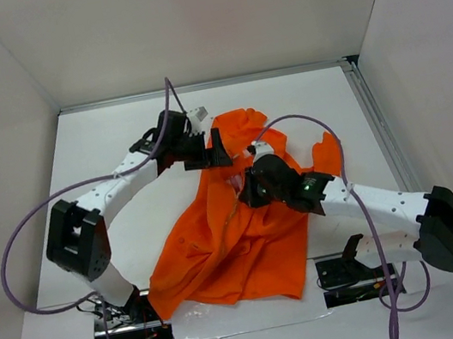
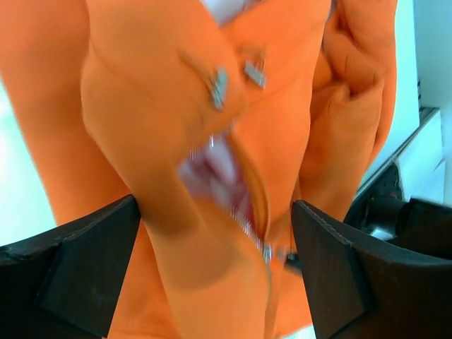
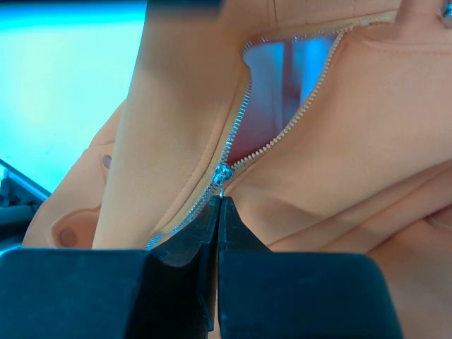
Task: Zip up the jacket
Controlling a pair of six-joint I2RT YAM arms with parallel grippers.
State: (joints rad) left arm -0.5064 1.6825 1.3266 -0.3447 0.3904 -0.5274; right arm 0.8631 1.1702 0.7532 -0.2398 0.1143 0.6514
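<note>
I have one jacket point(image 1: 222, 248), its length running from far collar to near hem. My left gripper point(image 2: 215, 240) gapes around its front; my right gripper point(image 3: 217, 205) pinches its zipper point(image 3: 222, 173) pull.

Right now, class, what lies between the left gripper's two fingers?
In the left wrist view, the orange jacket fills the gap between the fingers of the left gripper, its zipper partly open.

TEXT SCAN | top external: no legible text, label, brand, number or sign | left wrist: none legible, view partly blurred | right wrist: none legible | RESULT: nothing readable on any surface
</note>
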